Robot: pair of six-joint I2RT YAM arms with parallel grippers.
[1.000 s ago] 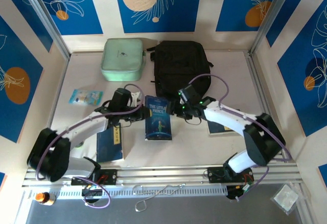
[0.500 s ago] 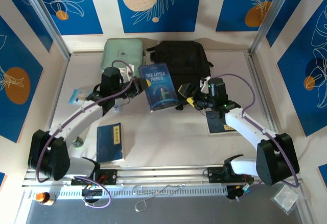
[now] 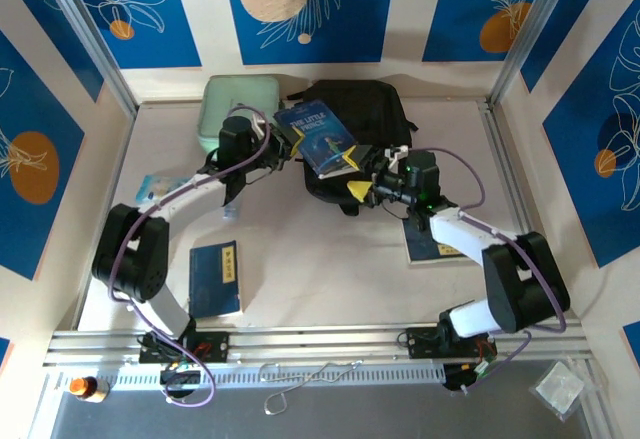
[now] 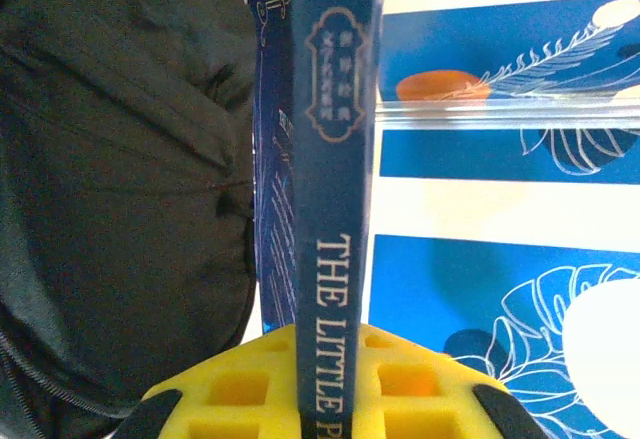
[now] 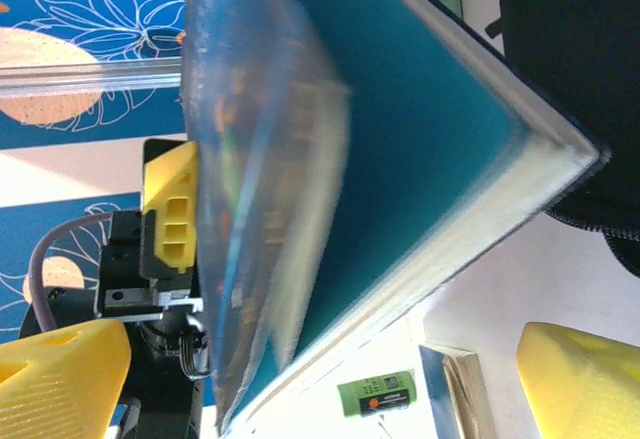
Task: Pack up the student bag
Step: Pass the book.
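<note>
A blue book titled "The Little Prince" hangs tilted in the air over the student bag, a black backpack lying at the back of the table. My left gripper is shut on the book's spine edge. In the left wrist view the spine stands upright between the yellow fingers, with the bag's black fabric to the left. My right gripper is open just right of the book. Its yellow fingertips stand wide apart, and the book's cover hangs ahead of them.
A pale mint zip case lies left of the bag, partly behind my left arm. A second blue book lies near the front left and another under my right arm. A small packet and a green label lie on the table.
My left arm has lifted the book off the table and carried it back over the bag. My right gripper has opened wider and moved back alongside the book.
</note>
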